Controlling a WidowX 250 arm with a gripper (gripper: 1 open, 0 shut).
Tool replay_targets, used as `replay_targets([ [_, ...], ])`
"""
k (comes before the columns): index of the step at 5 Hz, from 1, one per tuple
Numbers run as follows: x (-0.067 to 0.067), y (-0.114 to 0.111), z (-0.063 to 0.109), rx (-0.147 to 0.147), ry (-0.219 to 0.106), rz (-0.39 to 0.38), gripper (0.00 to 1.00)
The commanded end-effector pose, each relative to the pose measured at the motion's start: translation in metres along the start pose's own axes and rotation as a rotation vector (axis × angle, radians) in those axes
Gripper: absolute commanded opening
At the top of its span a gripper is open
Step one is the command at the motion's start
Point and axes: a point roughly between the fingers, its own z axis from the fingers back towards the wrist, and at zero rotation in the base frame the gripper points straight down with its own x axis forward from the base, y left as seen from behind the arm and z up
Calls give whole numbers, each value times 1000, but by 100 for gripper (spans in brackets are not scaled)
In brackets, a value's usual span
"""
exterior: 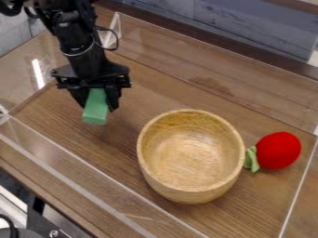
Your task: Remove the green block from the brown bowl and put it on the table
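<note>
The black pincer (pixel 93 96) points down over the left part of the desk (pixel 187 98), nearer the back edge than the front, its jaws clamped tight on the upper end of the green block (pixel 96 109). The block hangs tilted, clear of the brown bowl (pixel 191 155), which sits empty nearer the front right. A red strawberry toy (pixel 277 150) lies just beside the bowl, by the right edge.

Grey tiled wall (pixel 248 23) behind
</note>
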Motion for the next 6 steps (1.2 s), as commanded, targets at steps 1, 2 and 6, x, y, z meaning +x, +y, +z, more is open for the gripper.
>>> replay_targets([
  [1,12,-8,9,-13,-47,-91,0],
  [2,10,-13,8,-23,-36,-154,0],
  [6,0,-2,10,19,-49,-4,0],
])
